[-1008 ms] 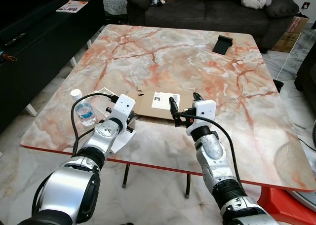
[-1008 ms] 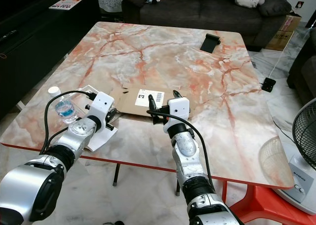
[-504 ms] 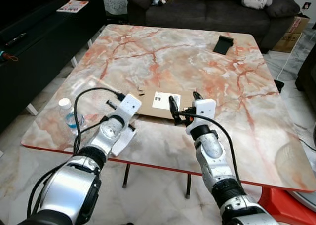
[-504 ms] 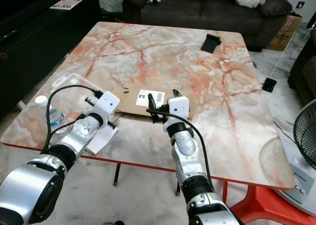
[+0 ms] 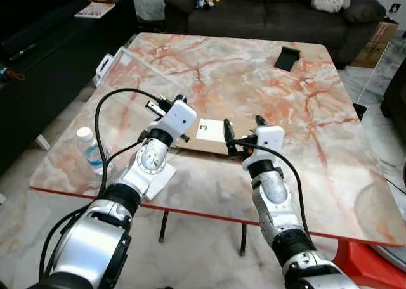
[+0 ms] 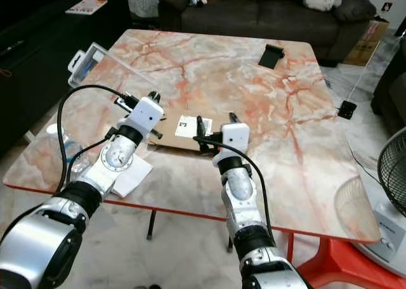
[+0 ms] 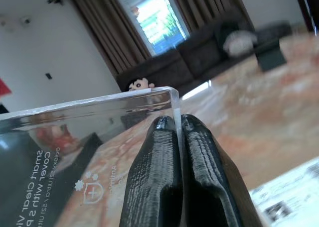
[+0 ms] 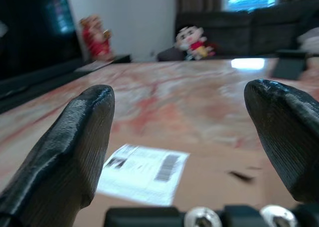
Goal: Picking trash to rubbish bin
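My left gripper is shut on the edge of a clear plastic package, held tilted above the table's left side. In the left wrist view the black fingers pinch the package's clear rim, which bears printed text. A flat brown cardboard mailer with a white label lies on the marble table. My right gripper hovers open just above its near edge. The label lies between the open fingers in the right wrist view.
A small water bottle stands near the table's front left corner. White paper lies under my left arm. A black stand sits at the far right. A dark sofa is behind and a black cabinet to the left.
My left gripper has risen from the table surface, lifting the clear plastic package up and tilted. The right gripper has stayed open over the mailer. The camera shifted slightly.
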